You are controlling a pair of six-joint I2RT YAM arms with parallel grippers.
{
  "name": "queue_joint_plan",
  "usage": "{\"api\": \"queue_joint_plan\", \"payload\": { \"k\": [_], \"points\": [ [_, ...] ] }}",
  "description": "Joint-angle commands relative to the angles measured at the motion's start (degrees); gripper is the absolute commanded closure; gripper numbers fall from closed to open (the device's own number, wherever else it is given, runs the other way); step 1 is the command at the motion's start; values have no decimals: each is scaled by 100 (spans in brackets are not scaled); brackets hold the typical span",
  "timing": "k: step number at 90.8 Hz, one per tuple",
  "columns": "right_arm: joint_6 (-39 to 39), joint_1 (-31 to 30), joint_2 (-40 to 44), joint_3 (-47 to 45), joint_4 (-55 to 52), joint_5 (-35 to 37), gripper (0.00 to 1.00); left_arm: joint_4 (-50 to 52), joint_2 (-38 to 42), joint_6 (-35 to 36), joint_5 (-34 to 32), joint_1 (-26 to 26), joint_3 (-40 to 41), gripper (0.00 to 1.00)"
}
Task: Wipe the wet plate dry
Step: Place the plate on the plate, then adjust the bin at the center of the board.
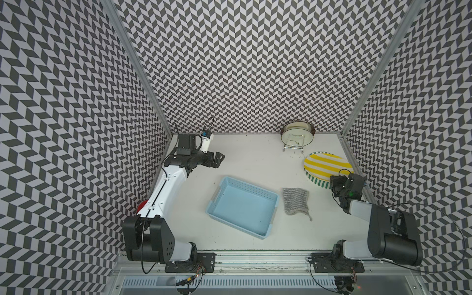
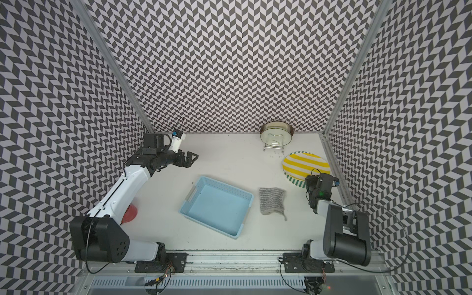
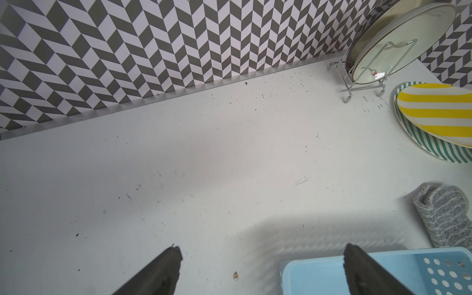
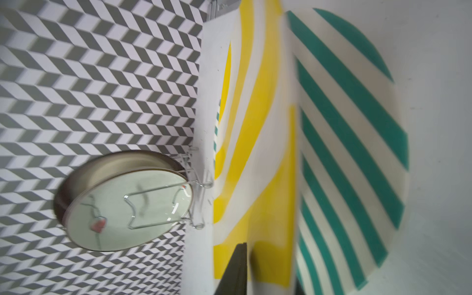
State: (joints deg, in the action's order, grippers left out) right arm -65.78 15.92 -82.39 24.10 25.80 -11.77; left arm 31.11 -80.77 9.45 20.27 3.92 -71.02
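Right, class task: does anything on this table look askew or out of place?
The yellow-striped round plate lies off-centre on the green-striped round plate, not stacked squarely. The grey knitted cloth lies rumpled.

My flat tabletop (image 1: 250, 158) is plain white, flecked with dark specks. At 2 o'clock on it, a round plate with broad yellow and white stripes (image 1: 328, 163) lies over a round plate with narrow teal and white stripes (image 1: 318, 181). At 1 o'clock is a round pale green dish with a dull bronze rim (image 1: 297, 134) on a silver wire rack (image 1: 293, 146). The perforated plastic basket (image 1: 249, 190) in the middle is light blue all over. At its 3 o'clock, the knitted cloth (image 1: 296, 201) runs in wavy grey and white bands. A small red round thing (image 2: 130, 213) shows at 8 o'clock. The walls (image 1: 242, 63) wear a grey and white chevron. My left gripper (image 1: 217, 159) and right gripper (image 1: 335, 182) are black.
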Motion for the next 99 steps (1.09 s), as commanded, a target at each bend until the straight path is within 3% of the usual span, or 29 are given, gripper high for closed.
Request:
{"api": "queue_joint_plan", "payload": {
  "k": [1, 18, 35, 45, 83, 92, 99],
  "points": [
    [238, 53, -112, 185, 169, -126, 67, -147, 119, 69, -174, -36, 21, 0],
    [556, 117, -114, 349, -449, -65, 48, -119, 110, 116, -477, -32, 107, 0],
    [891, 126, 137, 534, -1228, -207, 13, -165, 142, 127, -567, -33, 253, 0],
    [1160, 124, 411, 591, -1744, -319, 5, -182, 127, 113, -583, -34, 318, 0],
    [2013, -167, 1695, 264, -2553, -1258, 6, -359, 163, 370, -1164, -32, 737, 0],
    [2401, -755, 1968, 470, -2655, -1361, 12, -413, 200, 507, -1569, -40, 872, 12],
    [2753, -1615, 2077, 715, -2620, -1357, 17, -494, 245, 547, -1780, -53, 1016, 30]
  ]
}}
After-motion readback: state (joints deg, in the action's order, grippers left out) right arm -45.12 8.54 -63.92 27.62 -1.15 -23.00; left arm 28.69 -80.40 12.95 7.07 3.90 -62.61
